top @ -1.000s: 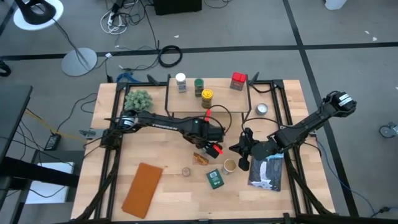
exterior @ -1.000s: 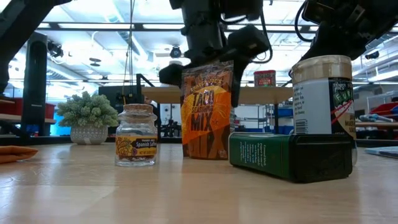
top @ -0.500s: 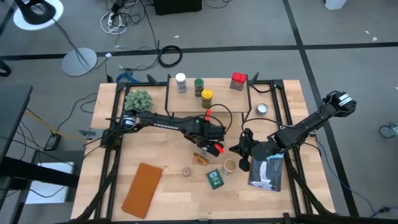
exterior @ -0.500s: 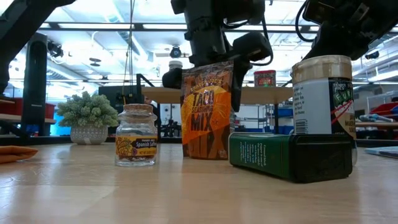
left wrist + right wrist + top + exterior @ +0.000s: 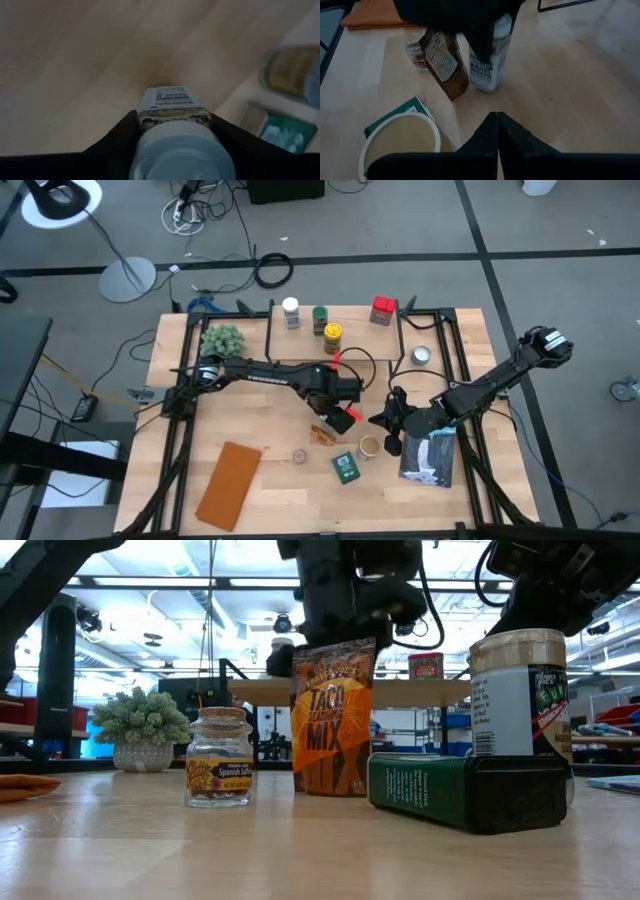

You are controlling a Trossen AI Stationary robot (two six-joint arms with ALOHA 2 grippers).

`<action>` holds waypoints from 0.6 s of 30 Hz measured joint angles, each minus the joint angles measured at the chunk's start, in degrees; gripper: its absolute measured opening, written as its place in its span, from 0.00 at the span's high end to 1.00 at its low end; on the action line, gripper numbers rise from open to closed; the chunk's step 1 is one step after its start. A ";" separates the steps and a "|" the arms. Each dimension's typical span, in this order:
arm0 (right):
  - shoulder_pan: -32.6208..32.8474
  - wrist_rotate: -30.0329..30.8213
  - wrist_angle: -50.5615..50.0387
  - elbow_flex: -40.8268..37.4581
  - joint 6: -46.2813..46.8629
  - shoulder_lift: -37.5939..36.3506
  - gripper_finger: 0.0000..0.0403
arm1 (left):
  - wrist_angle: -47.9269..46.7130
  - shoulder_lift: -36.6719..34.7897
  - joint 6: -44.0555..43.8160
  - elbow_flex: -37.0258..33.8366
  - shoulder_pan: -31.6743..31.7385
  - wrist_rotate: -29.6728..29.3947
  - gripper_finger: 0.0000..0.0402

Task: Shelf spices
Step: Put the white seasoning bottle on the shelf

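Observation:
A clear spice jar (image 5: pixel 175 107) with a pale lid and a white label stands on the table beside the orange taco-mix packet (image 5: pixel 333 715). My left gripper (image 5: pixel 338 408) comes down over it and is shut on it; the high view hides the jar beneath the gripper. A small saffron jar (image 5: pixel 218 770), a green tin (image 5: pixel 465 790) and a tan-lidded jar (image 5: pixel 518 690) stand nearby. Jars with white, green and yellow lids and a red box (image 5: pixel 383 310) sit on the shelf (image 5: pixel 300 350). My right gripper (image 5: pixel 390 425) hangs shut near the tan-lidded jar. My left gripper pinches the jar between its two fingers (image 5: pixel 117 135), one on each side of the jar's upper wall (image 5: pixel 145 117) just under the lid. The fingers come from above, pointing steeply down. The jar stands upright with its base (image 5: pixel 485 86) on the table.
A blue-and-white book (image 5: pixel 430 458) lies under my right arm's end. A brown pad (image 5: pixel 230 483) lies at the near left, a potted plant (image 5: pixel 222 338) at the far left, a small round tin (image 5: pixel 421 355) right of the shelf. Black frame rails run along the table's sides.
My left gripper has stayed over the jar, rolled a little about its own line, and drawn its fingers in from wide apart until they meet the jar's sides. The jar and the other spices have kept their places.

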 joint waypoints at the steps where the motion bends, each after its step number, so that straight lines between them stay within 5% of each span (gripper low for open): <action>1: 0.00 -0.04 0.04 0.00 0.00 0.00 1.00 | -1.31 0.00 1.41 0.99 0.02 0.18 0.54; 14: 0.00 -0.28 0.04 0.00 0.00 0.00 1.00 | -27.05 -0.04 24.11 21.33 0.03 0.87 0.52; 18: 0.00 -0.32 0.02 0.00 0.45 0.00 1.00 | -26.69 -1.27 28.88 24.81 1.04 -1.25 0.52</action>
